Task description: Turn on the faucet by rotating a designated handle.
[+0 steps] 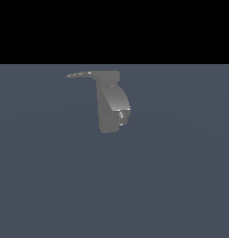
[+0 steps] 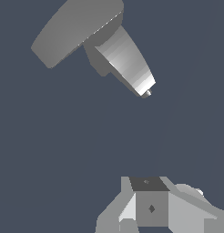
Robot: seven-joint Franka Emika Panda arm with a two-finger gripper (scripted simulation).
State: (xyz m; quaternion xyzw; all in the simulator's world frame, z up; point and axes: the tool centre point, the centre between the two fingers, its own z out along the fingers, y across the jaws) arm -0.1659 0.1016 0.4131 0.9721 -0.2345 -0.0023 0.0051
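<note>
You're in the approach: the faucet (image 1: 111,104) stands alone on the counter (image 1: 181,186), its handle (image 1: 84,74) pointing toward the exterior view's left. Your gripper (image 2: 150,207) hangs apart; whether the fingers are spread, I cannot tell. Next, reach the handle's tip and push sideways.

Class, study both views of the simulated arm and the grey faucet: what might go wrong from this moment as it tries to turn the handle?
1. The gripper is apart from the faucet, and the exterior view does not show the arm, so its approach is hard to judge.
2. The handle is thin and tapering; a push near its tip may slip off.
3. The thick body sits right below the lever, so a low approach may strike that instead.
</note>
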